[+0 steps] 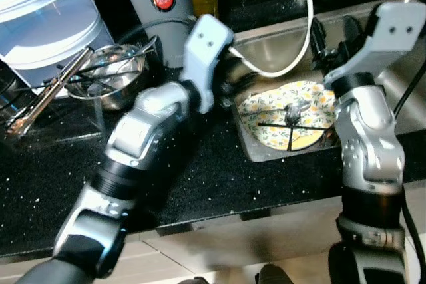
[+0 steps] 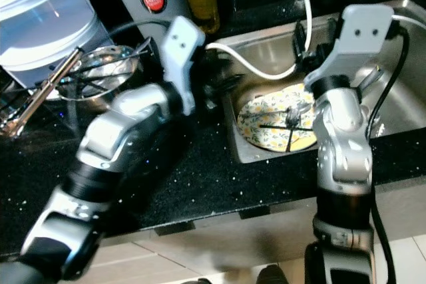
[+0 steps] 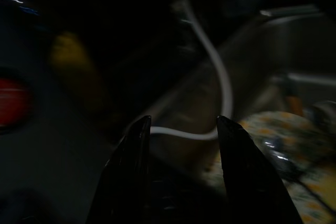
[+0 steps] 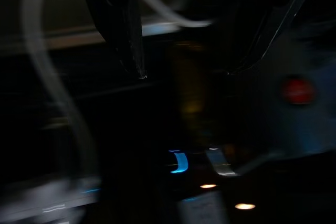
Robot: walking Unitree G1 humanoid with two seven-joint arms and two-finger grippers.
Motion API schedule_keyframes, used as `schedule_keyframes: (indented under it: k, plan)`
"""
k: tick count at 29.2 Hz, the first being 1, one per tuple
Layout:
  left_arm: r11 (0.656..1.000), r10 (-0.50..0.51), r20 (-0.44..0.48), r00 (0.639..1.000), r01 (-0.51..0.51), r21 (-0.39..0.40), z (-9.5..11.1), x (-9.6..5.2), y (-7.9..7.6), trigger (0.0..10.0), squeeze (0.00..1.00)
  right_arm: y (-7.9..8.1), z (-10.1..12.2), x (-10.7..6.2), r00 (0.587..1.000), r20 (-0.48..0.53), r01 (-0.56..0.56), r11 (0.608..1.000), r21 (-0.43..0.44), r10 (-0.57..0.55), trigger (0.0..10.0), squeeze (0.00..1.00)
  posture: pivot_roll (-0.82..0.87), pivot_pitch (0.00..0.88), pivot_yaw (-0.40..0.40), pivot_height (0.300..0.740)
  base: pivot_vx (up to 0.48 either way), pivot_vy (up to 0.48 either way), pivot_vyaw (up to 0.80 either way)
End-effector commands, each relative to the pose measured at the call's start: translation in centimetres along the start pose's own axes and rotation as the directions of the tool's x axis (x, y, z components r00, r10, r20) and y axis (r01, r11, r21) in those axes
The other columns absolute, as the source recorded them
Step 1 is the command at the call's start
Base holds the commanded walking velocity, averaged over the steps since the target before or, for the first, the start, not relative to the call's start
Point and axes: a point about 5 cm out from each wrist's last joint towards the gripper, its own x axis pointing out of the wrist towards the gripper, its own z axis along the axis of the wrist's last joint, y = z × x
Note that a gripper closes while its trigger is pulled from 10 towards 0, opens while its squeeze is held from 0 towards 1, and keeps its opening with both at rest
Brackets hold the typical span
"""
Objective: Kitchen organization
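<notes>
Left gripper (image 3: 181, 124): I have it at the sink's left rim, just past the tabletop edge; fingers apart, nothing between them, pointed toward the white hose (image 1: 293, 58).
Right gripper (image 4: 186, 72): raised over the back of the sink near the hose; fingers apart and empty in my dark, blurred wrist feed.
Plate (image 1: 266, 124): floral yellow-and-white, lying in the sink (image 1: 266, 44) at its front left corner, with a spoon or fork (image 1: 296, 110) and thin dark sticks resting across it.
Handling, my judgement: the plate looks ceramic, so stiff, fairly heavy, breakable, and likely slick if wet. I'd take it at the rim nearest the tabletop, after clearing the cutlery so nothing slides off.
Hose: soft and springy; it drapes across the sink behind the plate and could snag a finger.
Tabletop (image 1: 200, 177): black speckled; a steel bowl (image 1: 113, 74) with tongs (image 1: 46, 94) sits toward its back left.
</notes>
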Motion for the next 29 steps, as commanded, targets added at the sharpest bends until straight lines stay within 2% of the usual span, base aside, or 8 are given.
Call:
schedule_keyframes:
  k: [1,8,12,15,22,25,27,29]
  plan:
    - [0.993,0.096,0.009,0.995,-0.096,0.068,0.0,-0.8,1.1,10.0,0.0,1.3,-0.2,-0.1,0.998,0.002,-0.057,0.997,0.06,0.057,10.0,0.0,-0.04,0.056,0.109,0.74,0.0,0.0,0.0]
    - [0.949,0.301,0.008,0.954,-0.3,0.097,-0.6,-2.2,2.6,10.0,0.0,2.9,-1.0,0.3,0.996,0.006,-0.093,0.979,0.181,0.094,10.0,0.0,0.01,0.035,0.073,0.74,0.0,0.0,0.0]
    - [0.902,0.422,-0.019,0.907,-0.417,0.107,-1.3,-3.2,3.8,10.0,0.0,3.4,-1.5,0.4,0.993,-0.011,-0.112,0.969,0.219,0.117,10.0,0.0,0.03,0.026,0.051,0.74,0.0,0.0,0.0]
    - [0.822,0.567,-0.086,0.819,-0.556,0.126,-2.4,-4.7,6.1,10.0,0.0,3.8,-2.1,0.8,0.991,-0.03,-0.122,0.963,0.239,0.133,10.0,0.0,0.05,0.02,0.031,0.74,0.0,0.0,0.0]
    - [0.719,0.683,-0.083,0.726,-0.649,0.249,-2.3,-6.9,9.5,10.0,0.0,3.8,-2.4,1.1,0.989,-0.042,-0.127,0.964,0.235,0.14,10.0,0.0,0.07,0.019,0.012,0.74,0.0,0.0,0.0]
    - [0.685,0.722,-0.094,0.686,-0.687,0.244,-2.5,-7.8,10.3,10.0,0.0,3.8,-2.4,1.1,0.989,-0.044,-0.128,0.964,0.232,0.141,10.0,0.0,0.07,0.02,0.01,0.74,0.0,0.0,0.0]
    - [0.638,0.77,-0.1,0.63,-0.756,0.15,-2.8,-8.5,11.1,10.0,0.0,3.8,-2.5,1.1,0.989,-0.047,-0.126,0.965,0.231,0.141,10.0,0.0,0.07,0.021,0.002,0.74,0.0,0.0,0.0]
    - [0.616,0.788,-0.107,0.607,-0.781,0.101,-2.9,-8.8,11.3,10.0,0.0,3.7,-2.6,1.2,0.989,-0.048,-0.127,0.965,0.231,0.141,10.0,0.0,0.07,0.021,0.002,0.74,0.0,0.0,0.0]
